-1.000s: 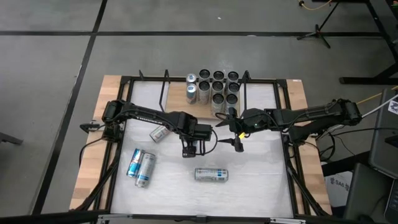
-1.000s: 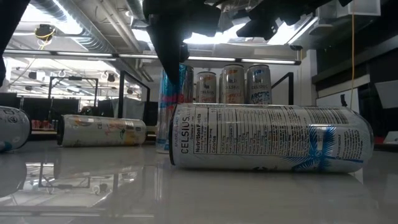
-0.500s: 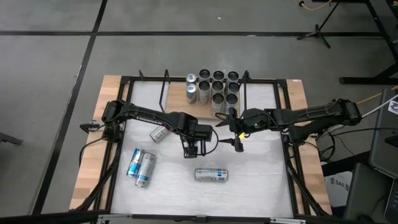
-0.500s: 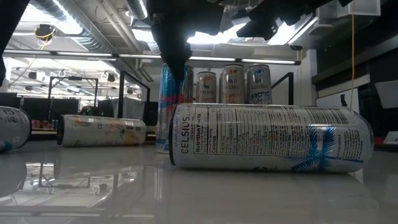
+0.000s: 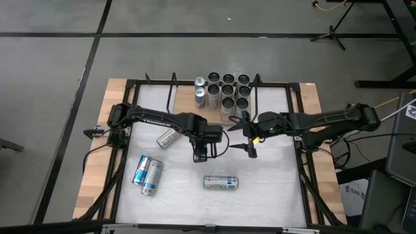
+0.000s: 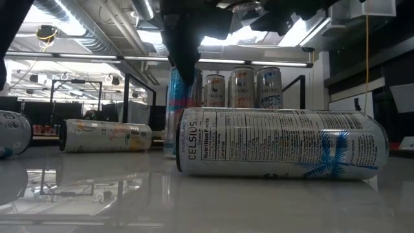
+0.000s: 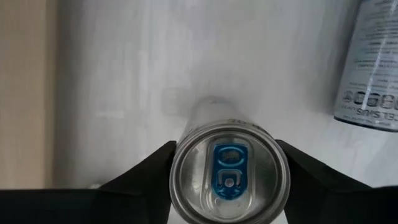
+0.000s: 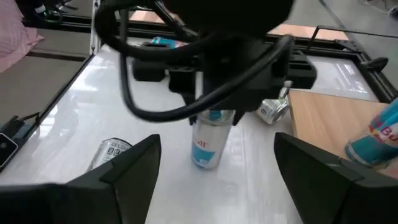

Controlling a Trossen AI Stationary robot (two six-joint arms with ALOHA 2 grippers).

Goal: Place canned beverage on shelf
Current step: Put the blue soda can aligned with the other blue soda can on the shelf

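Cans everywhere on this one. Going by the overhead shot with 12 o'clock at the far edge, the one that matters is the upright can (image 7: 229,171), standing on the white table (image 5: 273,188) roughly at its centre.

The left gripper (image 5: 201,153) is right on top of it. In the left wrist shot both dark fingers (image 7: 149,171) sit against opposite sides of the can, with its silver lid and blue tab between them, so I'd call that clamped on it. The can's base looks to be down on the table surface.

The shelf (image 5: 185,104) is at 12 o'clock from the can, a wooden board in a black rod frame. A cluster of shelved cans (image 5: 224,91) stands upright on its right half, while the left part of the board is bare.

The right gripper (image 5: 251,148) hovers near the upright can at about 3 o'clock. Its fingers (image 8: 134,165) are spread wide with nothing between them, and its camera looks straight at the held can.

The other cans on the table are all lying on their sides:
- a Celsius can (image 5: 221,182) at about 5 o'clock from the upright one
- a pair of cans (image 5: 147,174) at 8 o'clock
- a single can (image 5: 167,138) at roughly 10 o'clock
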